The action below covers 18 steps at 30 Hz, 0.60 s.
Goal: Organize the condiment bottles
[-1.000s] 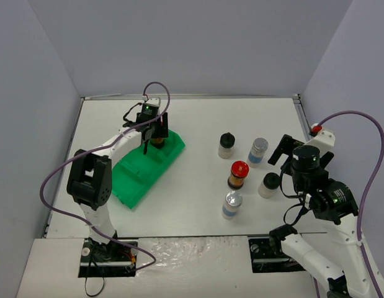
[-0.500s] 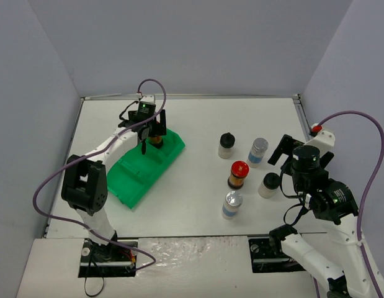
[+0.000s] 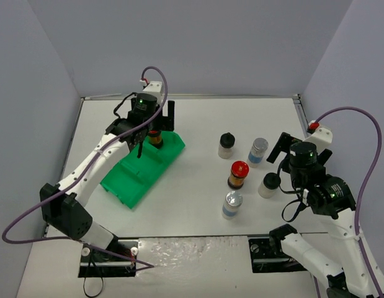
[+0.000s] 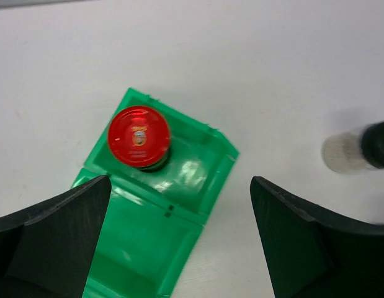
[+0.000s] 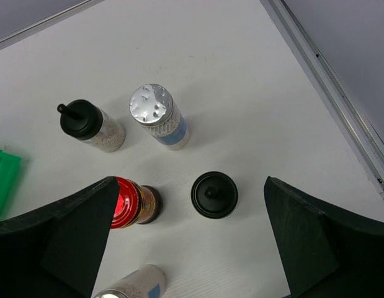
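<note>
You have a green compartmented tray [image 3: 137, 180] on the left half of the white counter [image 3: 198, 124]. It lies at a slant, its far end pointing toward the back right. From the left wrist view you can make out low ridges dividing it into compartments. A metal rail [image 5: 328, 81] runs along the counter's right edge. Plain grey walls [image 3: 192, 43] close in the back and both sides.

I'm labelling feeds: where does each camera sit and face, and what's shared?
Top external: high behind both arms, looking down.
Left wrist: above the green tray, facing down; left gripper flanks the view.
Right wrist: above five loose jars, facing down; right gripper flanks the view.
Shared: top and left wrist both show the tray's red-capped jar.
</note>
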Available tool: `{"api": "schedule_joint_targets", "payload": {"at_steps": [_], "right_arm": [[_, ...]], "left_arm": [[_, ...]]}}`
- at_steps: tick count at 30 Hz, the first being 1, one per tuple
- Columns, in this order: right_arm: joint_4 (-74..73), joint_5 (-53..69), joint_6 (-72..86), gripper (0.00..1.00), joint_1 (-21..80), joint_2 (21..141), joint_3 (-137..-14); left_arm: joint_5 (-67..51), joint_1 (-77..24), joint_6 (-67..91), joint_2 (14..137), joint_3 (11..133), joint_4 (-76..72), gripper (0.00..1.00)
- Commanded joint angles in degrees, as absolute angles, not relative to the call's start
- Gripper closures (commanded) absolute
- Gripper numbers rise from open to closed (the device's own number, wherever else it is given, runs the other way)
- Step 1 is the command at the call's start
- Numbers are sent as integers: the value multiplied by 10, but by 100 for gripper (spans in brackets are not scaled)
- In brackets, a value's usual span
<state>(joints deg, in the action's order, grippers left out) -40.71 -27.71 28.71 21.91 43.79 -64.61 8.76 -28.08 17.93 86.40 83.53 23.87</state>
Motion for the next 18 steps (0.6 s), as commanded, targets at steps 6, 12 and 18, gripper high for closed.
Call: {"api": "schedule_joint_targets", "payload": {"at_steps": [6, 12, 18], "right_arm": [[-394, -377, 297, 0, 223, 521, -734], [-409, -440, 301, 0, 217, 538, -754], [-417, -436, 305, 0, 207, 531, -758]], "left_arm": [[38, -462, 162, 906, 947, 284, 6], [18, -525, 178, 980, 986, 272, 6], [11, -565, 179, 1043, 1026, 272, 6]]}}
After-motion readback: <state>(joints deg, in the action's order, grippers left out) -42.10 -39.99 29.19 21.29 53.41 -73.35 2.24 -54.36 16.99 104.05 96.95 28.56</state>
